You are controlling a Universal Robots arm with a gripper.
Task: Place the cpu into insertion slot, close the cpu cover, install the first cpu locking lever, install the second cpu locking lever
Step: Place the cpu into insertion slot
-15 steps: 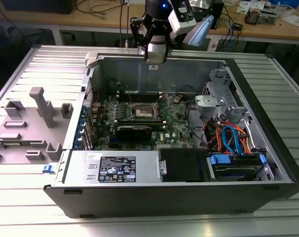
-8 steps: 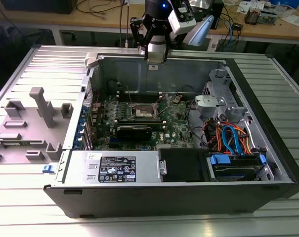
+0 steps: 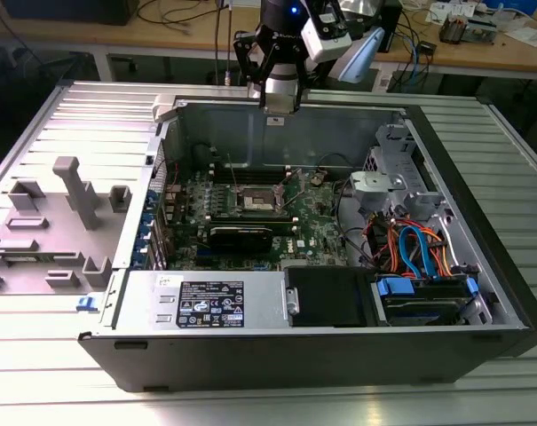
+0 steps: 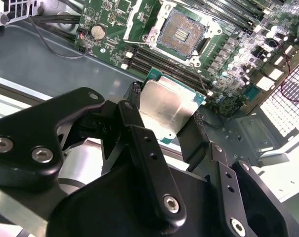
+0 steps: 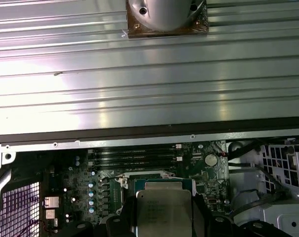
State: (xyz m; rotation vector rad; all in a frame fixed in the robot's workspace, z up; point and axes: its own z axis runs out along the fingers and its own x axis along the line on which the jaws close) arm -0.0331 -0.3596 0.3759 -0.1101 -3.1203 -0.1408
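Black fingers [image 4: 139,138] of my gripper [image 4: 165,118] hide corners of the flat square silver-topped cpu [image 4: 166,101] in the second wrist view; the first wrist view's edge crops it. My arm [image 3: 281,40] is cropped at the exterior view's upper centre.

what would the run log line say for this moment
gripper: shut on cpu | cpu: held in air over the case, apart from the insertion slot | insertion slot: empty, contacts exposed
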